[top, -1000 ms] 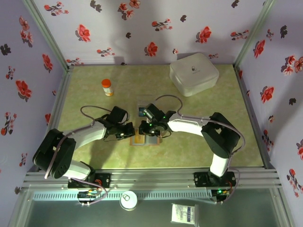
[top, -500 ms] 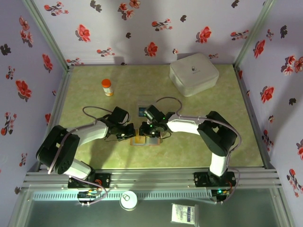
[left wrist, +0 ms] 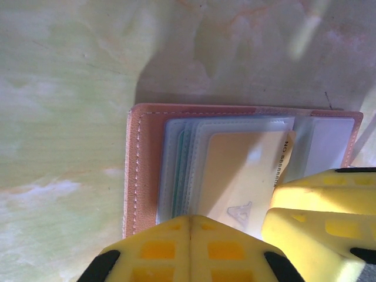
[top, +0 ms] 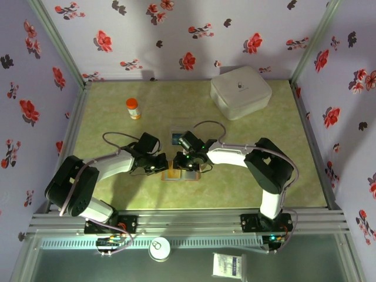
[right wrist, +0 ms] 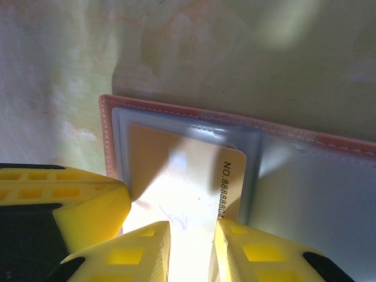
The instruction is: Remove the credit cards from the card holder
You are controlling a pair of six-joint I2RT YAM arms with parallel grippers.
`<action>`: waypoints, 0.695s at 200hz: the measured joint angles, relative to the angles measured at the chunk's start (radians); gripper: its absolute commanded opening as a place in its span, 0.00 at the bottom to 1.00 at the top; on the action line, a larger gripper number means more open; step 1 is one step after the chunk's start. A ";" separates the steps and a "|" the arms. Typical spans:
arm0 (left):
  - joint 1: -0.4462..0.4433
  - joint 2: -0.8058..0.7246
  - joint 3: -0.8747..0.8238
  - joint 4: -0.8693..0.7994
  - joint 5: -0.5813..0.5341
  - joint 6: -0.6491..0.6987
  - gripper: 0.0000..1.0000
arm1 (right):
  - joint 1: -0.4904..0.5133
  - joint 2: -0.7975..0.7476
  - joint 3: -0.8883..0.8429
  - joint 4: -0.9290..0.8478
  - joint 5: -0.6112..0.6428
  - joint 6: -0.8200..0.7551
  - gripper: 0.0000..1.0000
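The brown card holder lies open on the green table between both grippers. In the left wrist view its stitched edge and clear sleeves show, with a yellow credit card sticking partly out of its sleeve. My left gripper is shut, its tip pressing on the sleeves at the card's left. In the right wrist view my right gripper stands slightly open, both fingers resting on top of the yellow card, which shows in the gap. The card's numbered edge pokes past the sleeve. Other cards are edge-on in the sleeves.
A small clear tray with something dark blue in it sits just behind the grippers. An orange pill bottle stands at the back left, a big white rounded box at the back right. Flowered walls close in three sides.
Both grippers have settled slightly lower onto the card holder, and the left arm's elbow has shifted a little. The right jaws have widened slightly.
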 measured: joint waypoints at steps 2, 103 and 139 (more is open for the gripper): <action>0.000 0.000 0.000 0.000 0.000 0.000 0.02 | 0.000 0.000 0.000 -0.001 0.001 -0.001 0.27; 0.000 -0.014 -0.004 -0.005 0.000 0.000 0.02 | 0.000 -0.032 -0.006 -0.036 0.026 -0.018 0.29; 0.000 -0.035 -0.003 -0.017 0.000 0.000 0.02 | -0.003 -0.079 -0.021 -0.034 0.026 -0.018 0.29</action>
